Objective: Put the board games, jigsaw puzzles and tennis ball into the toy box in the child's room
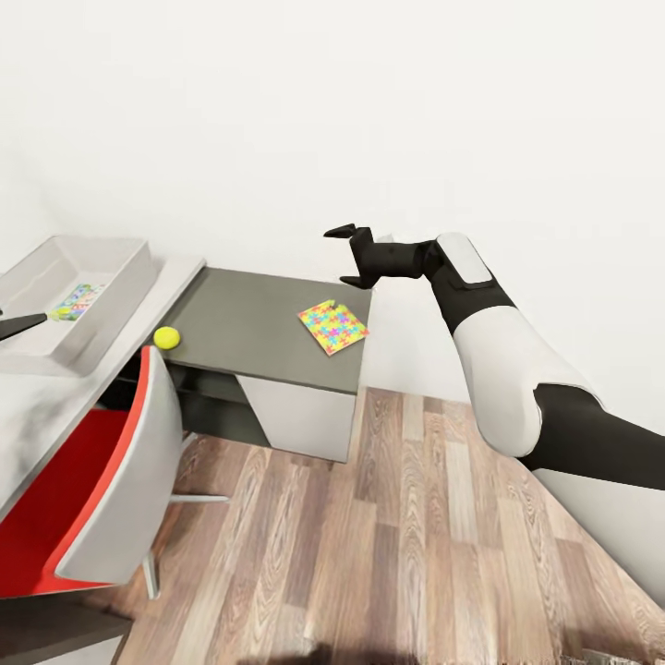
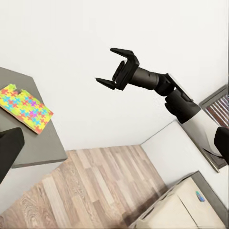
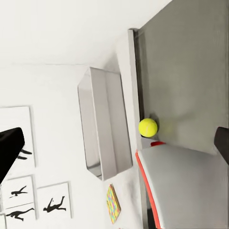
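Observation:
The toy box (image 1: 115,277) stands on the pale table (image 1: 175,277) at the far left, with one board game (image 1: 76,300) lying inside it. A finger (image 1: 23,323) of my left gripper (image 2: 119,138) reaches over the box beside that game; the gripper is open and empty. The tennis ball (image 1: 167,338) rests on the dark grey section near the corner joint. A jigsaw puzzle (image 1: 333,326) lies near that section's right edge. My right gripper (image 1: 349,256) hovers open and empty just beyond this puzzle. The right wrist view also shows the tennis ball (image 3: 148,127) and toy box (image 3: 102,124).
A red and grey chair (image 1: 111,462) is pushed up to the table beside the ball. A colourful flat box (image 3: 113,204) lies on the pale desktop past the toy box. Wood-plank floor (image 1: 388,536) is open to the right. Dancer silhouette pictures (image 3: 19,195) hang on the wall.

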Motion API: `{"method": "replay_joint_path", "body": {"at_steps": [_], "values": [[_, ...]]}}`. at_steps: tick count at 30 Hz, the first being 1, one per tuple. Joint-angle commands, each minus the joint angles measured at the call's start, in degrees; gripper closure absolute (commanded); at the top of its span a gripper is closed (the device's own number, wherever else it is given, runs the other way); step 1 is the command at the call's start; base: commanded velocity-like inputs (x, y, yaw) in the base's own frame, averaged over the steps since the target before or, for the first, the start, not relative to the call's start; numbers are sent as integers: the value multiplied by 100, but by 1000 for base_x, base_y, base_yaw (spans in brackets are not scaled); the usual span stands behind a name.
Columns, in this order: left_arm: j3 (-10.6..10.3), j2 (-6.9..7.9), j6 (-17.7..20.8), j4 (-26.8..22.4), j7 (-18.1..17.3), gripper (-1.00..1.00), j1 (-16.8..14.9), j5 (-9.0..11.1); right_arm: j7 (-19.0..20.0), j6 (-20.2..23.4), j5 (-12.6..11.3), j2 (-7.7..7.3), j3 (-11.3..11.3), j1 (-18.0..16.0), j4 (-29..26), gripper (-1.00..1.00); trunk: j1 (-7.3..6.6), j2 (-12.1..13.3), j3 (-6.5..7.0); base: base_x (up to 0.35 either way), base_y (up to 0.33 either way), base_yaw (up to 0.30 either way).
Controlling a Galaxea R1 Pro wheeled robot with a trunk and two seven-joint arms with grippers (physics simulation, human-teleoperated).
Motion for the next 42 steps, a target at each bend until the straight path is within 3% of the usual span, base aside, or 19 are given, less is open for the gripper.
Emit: {"method": "replay_joint_path", "body": {"at_steps": [1,42], "values": [[0,5,61,0,-22,-100,-1,-1,-60,19,-40,9,-41,-6,-3,-100,1,-5,-6,0,0,-280],[0,7,61,0,-22,-100,4,-6,-59,27,-15,9,-49,13,-15,-100,1,-5,-6,-19,0,-280]]}}
